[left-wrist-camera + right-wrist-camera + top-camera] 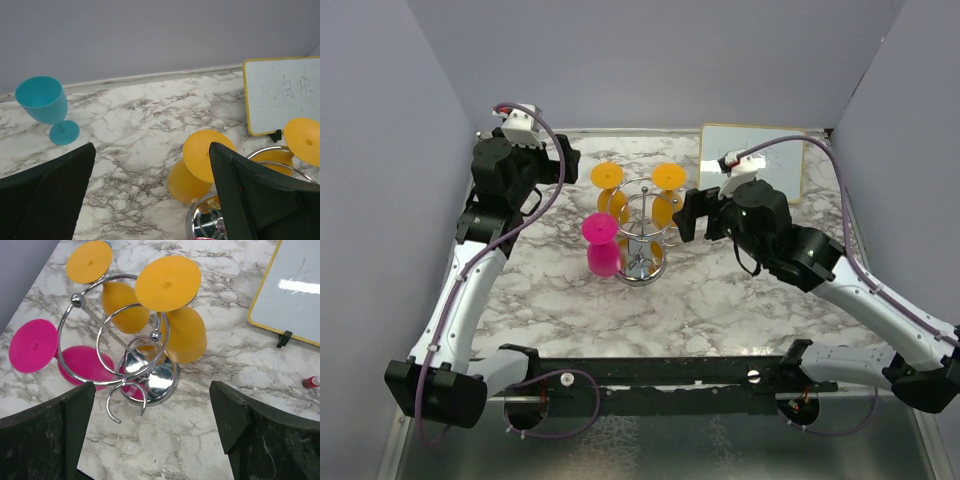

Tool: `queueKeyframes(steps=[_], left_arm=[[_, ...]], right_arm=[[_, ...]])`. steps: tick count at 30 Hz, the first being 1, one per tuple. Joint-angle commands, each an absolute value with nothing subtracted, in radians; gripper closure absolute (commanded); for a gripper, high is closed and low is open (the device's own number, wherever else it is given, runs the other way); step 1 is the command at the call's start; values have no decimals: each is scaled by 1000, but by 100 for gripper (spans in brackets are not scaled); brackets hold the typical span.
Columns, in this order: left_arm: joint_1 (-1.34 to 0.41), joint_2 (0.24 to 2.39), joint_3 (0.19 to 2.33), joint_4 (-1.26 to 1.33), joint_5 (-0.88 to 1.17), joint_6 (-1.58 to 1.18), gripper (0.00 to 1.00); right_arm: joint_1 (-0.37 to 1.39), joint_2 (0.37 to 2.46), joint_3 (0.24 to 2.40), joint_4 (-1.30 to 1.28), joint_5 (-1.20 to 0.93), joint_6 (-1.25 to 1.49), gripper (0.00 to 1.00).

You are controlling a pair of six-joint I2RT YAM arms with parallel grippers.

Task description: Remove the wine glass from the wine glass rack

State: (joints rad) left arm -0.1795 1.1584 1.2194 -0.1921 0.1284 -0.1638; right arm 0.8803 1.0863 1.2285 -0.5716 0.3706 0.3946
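Note:
The chrome wine glass rack (642,240) stands mid-table on its disc base (156,381). Two orange wine glasses (668,195) (608,190) and a pink wine glass (602,245) hang from it upside down, feet up. In the right wrist view I see the near orange glass (184,335), the far one (122,305), the pink one (80,365) and an empty curled hook (125,400). My right gripper (686,215) (152,437) is open and empty, just right of the rack. My left gripper (563,160) (152,200) is open and empty, behind and left of the rack, near an orange glass (197,162).
A teal wine glass (44,102) stands upright on the marble table near the back wall. A yellow-framed whiteboard (755,160) (280,95) stands at the back right, with a small red-capped marker (312,381) lying near it. Grey walls enclose the table.

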Motion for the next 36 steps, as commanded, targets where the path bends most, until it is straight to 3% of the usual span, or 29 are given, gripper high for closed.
queueKeyframes(steps=[1, 5, 11, 16, 24, 31, 36], left_arm=[[-188, 1097, 1182, -91, 34, -120, 0], [-205, 1102, 1185, -96, 20, -119, 0], [-286, 1094, 1186, -116, -66, -50, 0], [-336, 1061, 1183, -128, -273, 2, 0], [-417, 1010, 1144, -87, -308, -24, 0], [-448, 992, 1123, -65, -321, -20, 0], [-462, 980, 1118, -61, -324, -20, 0]], right_arm=[[805, 1142, 1295, -558, 326, 353, 0], [616, 1163, 1303, -547, 86, 365, 0], [454, 1164, 1308, -535, -104, 412, 0], [356, 1166, 1293, -488, -265, 523, 0], [339, 1138, 1236, -356, -324, 700, 1], [339, 1101, 1143, -277, -228, 869, 1], [339, 1115, 1099, -209, -264, 983, 13]])
